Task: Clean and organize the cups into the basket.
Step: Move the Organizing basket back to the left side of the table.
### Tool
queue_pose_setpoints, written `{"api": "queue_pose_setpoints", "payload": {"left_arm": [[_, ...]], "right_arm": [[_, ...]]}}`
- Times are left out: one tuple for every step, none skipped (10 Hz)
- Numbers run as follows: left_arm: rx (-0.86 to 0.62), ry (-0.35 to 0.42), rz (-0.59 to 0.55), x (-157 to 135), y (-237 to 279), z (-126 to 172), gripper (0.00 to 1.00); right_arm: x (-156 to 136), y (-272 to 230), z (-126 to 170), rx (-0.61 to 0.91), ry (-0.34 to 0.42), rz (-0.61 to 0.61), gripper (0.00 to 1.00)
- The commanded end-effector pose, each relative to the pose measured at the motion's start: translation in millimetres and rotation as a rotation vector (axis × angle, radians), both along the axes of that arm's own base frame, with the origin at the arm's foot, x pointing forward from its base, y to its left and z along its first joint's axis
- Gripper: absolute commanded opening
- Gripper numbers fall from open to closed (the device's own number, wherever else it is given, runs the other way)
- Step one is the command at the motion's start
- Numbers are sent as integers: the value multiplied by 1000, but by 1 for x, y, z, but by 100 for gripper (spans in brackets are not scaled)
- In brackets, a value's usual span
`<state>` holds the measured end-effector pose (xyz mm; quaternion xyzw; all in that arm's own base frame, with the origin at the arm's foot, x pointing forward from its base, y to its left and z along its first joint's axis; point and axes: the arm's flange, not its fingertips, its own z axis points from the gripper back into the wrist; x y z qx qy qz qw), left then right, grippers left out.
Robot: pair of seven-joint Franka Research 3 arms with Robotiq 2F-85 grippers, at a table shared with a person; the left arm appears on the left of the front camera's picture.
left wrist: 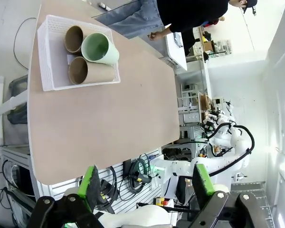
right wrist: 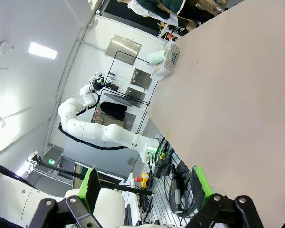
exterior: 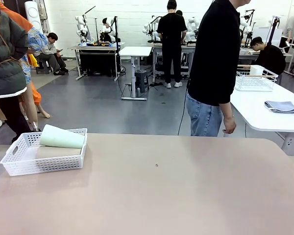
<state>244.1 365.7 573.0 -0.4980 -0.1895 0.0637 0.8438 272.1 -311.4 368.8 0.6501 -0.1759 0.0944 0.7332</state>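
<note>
The shallow white plastic lattice basket [exterior: 19,159] sits at the far left corner of the beige tabletop [exterior: 176,191], close to its left edge. All three tall matte tumblers lie on their sides inside it: the pale mint green cup [left wrist: 99,49] rests on top of the two taupe-brown cups [left wrist: 85,70], their open mouths showing in the left wrist view. The task looks essentially finished, with nothing left loose on the tabletop. The left gripper [left wrist: 145,185] and the right gripper [right wrist: 145,186] both hang above the tabletop's near edge with jaws spread wide, empty.
</note>
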Motion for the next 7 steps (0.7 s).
{"api": "queue_pose_setpoints", "payload": {"left_arm": [[1, -10, 1, 0, 1, 1, 100], [1, -10, 1, 0, 1, 1, 100], [1, -10, 1, 0, 1, 1, 100], [1, -10, 1, 0, 1, 1, 100], [1, -10, 1, 0, 1, 1, 100], [1, -10, 1, 0, 1, 1, 100], [1, -10, 1, 0, 1, 1, 100]], "right_arm": [[-1, 3, 0, -4, 17, -10, 100], [-1, 3, 0, -4, 17, -10, 100], [-1, 3, 0, -4, 17, -10, 100], [-1, 3, 0, -4, 17, -10, 100], [-1, 3, 0, -4, 17, -10, 100], [-1, 3, 0, -4, 17, -10, 100], [-1, 3, 0, -4, 17, -10, 100]]}}
